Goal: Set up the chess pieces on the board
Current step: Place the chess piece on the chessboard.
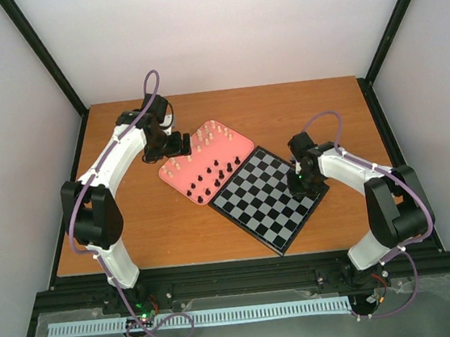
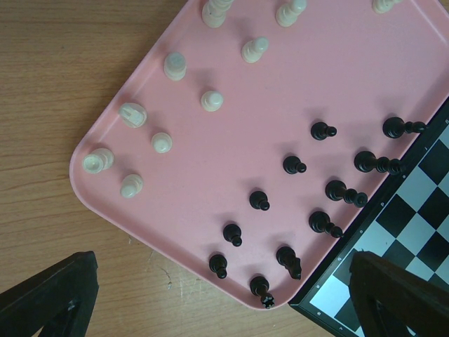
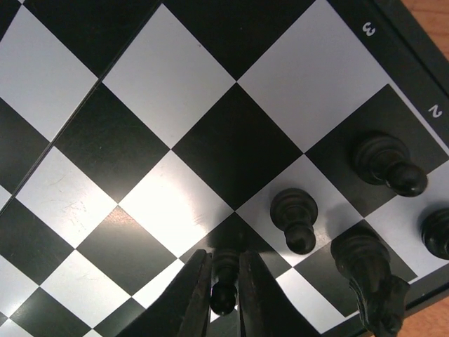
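Note:
The board (image 1: 266, 204) lies right of the pink tray (image 1: 189, 172). Cream pieces (image 1: 205, 138) and black pieces (image 1: 210, 176) stand in the tray. My left gripper (image 1: 178, 145) hovers over the tray's left side, open and empty; in the left wrist view (image 2: 224, 302) its fingers straddle the tray's near corner, with cream pieces (image 2: 161, 142) and black pieces (image 2: 258, 200) ahead. My right gripper (image 1: 300, 183) is at the board's right corner. In the right wrist view (image 3: 224, 281) it is shut on a black pawn (image 3: 224, 270), held upright at a dark square. I cannot tell if the pawn touches the board (image 3: 168, 77).
Four black pieces stand on the board's edge squares beside the held pawn: a pawn (image 3: 293, 217), another pawn (image 3: 386, 163), a taller piece (image 3: 365, 274) and one partly out of view. One side of the board abuts the tray (image 2: 231, 105). Bare wooden table (image 1: 151, 234) surrounds both.

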{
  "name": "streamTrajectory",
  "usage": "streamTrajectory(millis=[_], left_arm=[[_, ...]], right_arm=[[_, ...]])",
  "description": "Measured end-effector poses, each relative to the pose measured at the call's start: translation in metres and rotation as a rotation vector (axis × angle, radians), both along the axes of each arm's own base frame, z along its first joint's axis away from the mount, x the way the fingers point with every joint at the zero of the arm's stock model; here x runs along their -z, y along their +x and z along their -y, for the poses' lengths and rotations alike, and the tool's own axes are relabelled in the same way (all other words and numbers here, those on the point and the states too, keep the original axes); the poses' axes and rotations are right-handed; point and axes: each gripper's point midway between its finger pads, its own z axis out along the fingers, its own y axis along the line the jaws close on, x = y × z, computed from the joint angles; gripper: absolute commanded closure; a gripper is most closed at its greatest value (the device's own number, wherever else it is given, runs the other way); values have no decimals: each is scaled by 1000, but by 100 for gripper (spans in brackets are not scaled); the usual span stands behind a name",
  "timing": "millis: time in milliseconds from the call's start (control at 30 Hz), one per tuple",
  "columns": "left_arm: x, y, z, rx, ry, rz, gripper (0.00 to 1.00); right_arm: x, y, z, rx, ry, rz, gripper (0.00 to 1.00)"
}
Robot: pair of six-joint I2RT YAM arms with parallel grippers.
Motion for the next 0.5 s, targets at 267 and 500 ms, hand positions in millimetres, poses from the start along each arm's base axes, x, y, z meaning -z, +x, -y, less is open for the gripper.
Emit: streamTrajectory(millis=[267,500], left_arm=[[0,0,0,0,0,0,0],[0,0,0,1,-2,-1,0]], right_arm=[[1,-1,0,-9,1,-4,80],[-1,-5,-1,-18,7,-11,64]])
